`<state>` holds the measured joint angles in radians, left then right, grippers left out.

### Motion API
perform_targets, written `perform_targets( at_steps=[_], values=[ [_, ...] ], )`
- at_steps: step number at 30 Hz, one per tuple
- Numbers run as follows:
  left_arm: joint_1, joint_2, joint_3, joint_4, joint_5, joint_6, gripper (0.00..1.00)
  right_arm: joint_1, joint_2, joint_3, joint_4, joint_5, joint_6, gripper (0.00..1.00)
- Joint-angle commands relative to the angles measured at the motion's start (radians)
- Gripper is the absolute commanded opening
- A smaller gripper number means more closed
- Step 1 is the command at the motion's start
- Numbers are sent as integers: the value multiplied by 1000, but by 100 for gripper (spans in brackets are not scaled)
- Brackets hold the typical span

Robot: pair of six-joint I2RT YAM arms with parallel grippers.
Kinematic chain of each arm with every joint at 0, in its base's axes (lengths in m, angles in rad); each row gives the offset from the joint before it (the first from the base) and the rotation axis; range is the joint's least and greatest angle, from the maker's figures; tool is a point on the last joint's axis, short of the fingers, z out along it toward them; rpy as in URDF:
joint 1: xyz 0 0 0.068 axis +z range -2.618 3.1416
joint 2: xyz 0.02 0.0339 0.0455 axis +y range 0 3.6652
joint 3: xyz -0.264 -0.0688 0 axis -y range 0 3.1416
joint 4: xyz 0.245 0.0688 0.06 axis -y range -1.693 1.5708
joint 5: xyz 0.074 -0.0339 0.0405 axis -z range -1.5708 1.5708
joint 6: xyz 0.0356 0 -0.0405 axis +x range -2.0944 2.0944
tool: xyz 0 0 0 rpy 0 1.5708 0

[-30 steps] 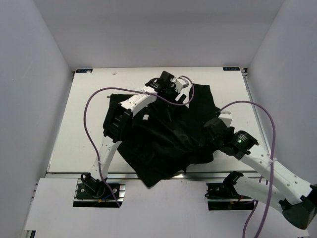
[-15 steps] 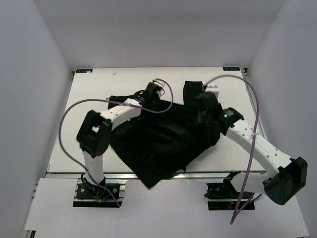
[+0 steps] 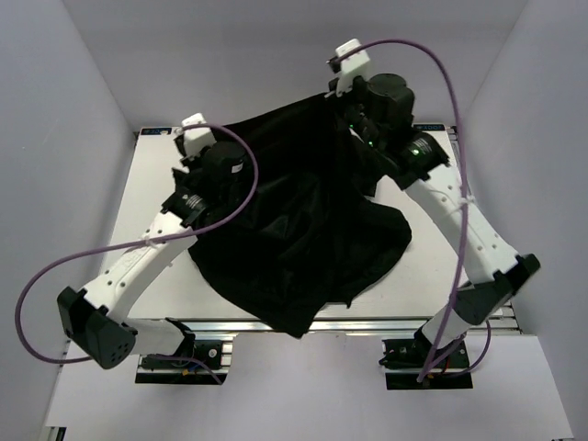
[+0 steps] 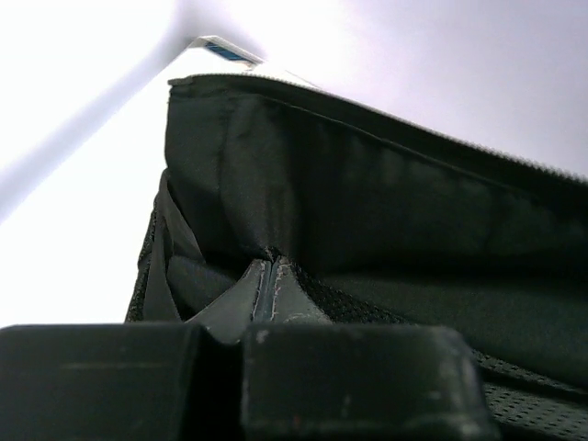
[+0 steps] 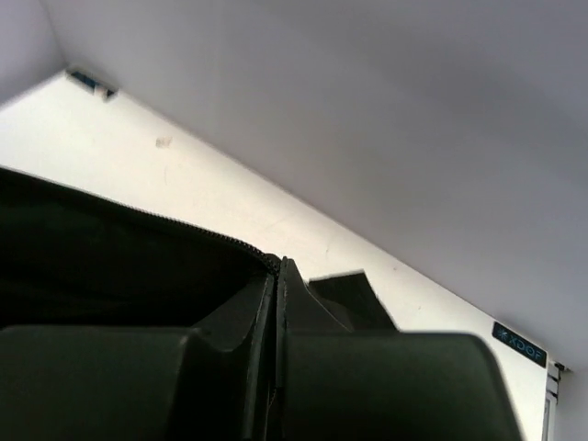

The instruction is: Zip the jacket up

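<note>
Left gripper (image 4: 265, 271): clamped on a fold of the large black hooded fabric jacket (image 3: 294, 230). Right gripper (image 5: 277, 271): pinched shut on its zipper edge (image 5: 184, 228). Held aloft between both, lower half draped on white table (image 3: 427, 276). Judged soft, limp, light; best gripped along zipper edges.

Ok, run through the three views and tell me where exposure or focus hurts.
Top external: even light, sharp, but the jacket is so black its folds barely read. Left wrist: the table is blown out to white; the left gripper, shut on fabric, is near and soft. Right wrist: the right gripper is a dark, soft mass; the jacket's zipper edge is readable.
</note>
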<state>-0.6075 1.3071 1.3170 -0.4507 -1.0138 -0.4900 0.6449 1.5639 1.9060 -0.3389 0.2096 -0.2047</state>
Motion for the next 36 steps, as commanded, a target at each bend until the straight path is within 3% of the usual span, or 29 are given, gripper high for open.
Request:
perform_targets(
  at_steps=[1, 5, 12, 14, 15, 16, 19, 23, 26, 30, 31, 36],
  values=[
    [9, -71, -22, -254, -219, -204, 0, -10, 70, 7, 52, -80, -102, 0],
    [14, -98, -30, -376, -270, -334, 0, -1, 71, -125, -17, -244, -67, 0],
    [48, -31, -55, -433, -235, -426, 0, 47, -71, -547, 170, -354, 131, 0],
    [64, 12, -38, -499, -211, -484, 0, 48, -131, -610, 181, -415, 146, 35],
    [69, 26, -27, -523, -201, -499, 6, 48, -146, -616, 163, -426, 148, 62],
    [74, 37, -1, -572, -194, -527, 26, 47, -177, -621, 120, -427, 155, 89],
    [75, 73, 69, -637, -155, -500, 97, 48, -243, -634, 51, -321, 258, 89],
    [75, 142, 221, -680, -54, -325, 98, 38, -314, -644, -221, 15, 445, 89],
    [68, 198, 336, -715, 13, -224, 98, 16, -386, -708, -346, 123, 623, 89],
    [40, 185, 308, -470, 260, 124, 98, -10, -470, -901, -465, 73, 813, 89],
    [29, 190, 304, -404, 394, 195, 98, -11, -491, -938, -471, 57, 839, 89],
    [17, 213, 261, -243, 716, 304, 98, -13, -498, -1127, -381, -107, 941, 89]
  ],
)
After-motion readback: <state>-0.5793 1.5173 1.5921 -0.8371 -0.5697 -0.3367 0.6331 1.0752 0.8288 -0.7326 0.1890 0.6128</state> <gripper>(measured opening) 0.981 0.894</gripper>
